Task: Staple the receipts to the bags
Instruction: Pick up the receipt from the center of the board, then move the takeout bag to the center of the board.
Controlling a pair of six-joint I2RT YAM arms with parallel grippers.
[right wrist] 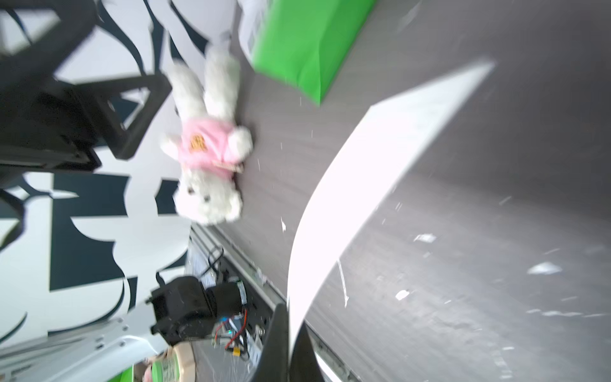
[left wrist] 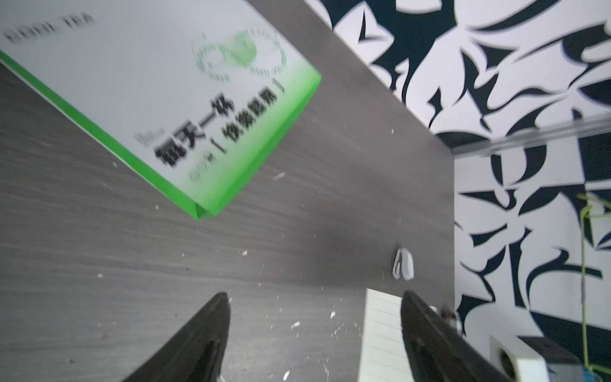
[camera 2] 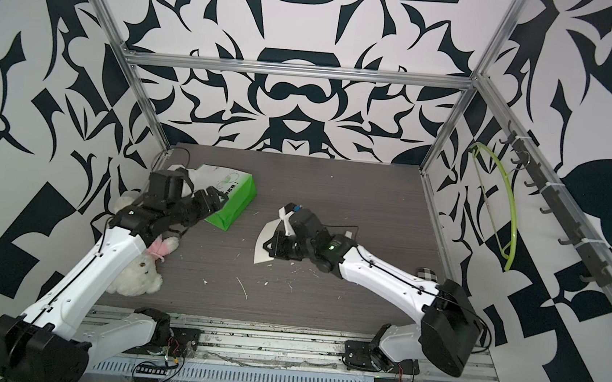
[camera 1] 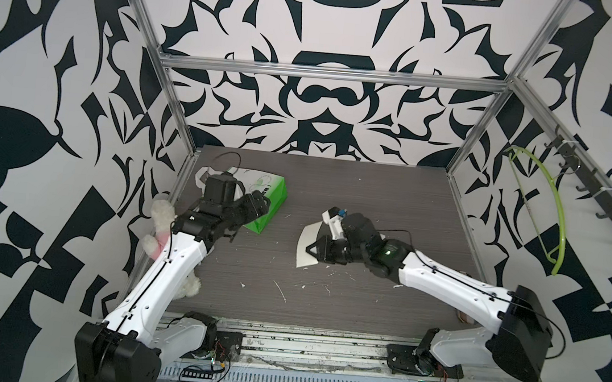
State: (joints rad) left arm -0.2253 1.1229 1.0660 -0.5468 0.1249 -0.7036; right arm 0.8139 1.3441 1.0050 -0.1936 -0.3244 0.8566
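Pinches one end of the receipt point(camera 1: 306, 237) in the right gripper point(camera 1: 312, 251), near the centre in both top views, jaws pressed together on the paper. From the right wrist view, shows the slip curving up and away from the dark fingers point(right wrist: 274, 344) at the bottom edge, bowed over the table point(right wrist: 496, 264); cannot tell whether its far end touches the wood.

Hangs the left gripper point(left wrist: 315, 297) at the green lower edge of the bag point(camera 1: 261, 221), jaws spread wide with bare tabletop and the edge of a lined paper between them. Finds the bag lying flat at the upper left of the table, printed face up, well apart from the receipt.

Leaves a white plush toy point(camera 2: 138, 272) in a pink top at the table's left edge, partly under the left arm.
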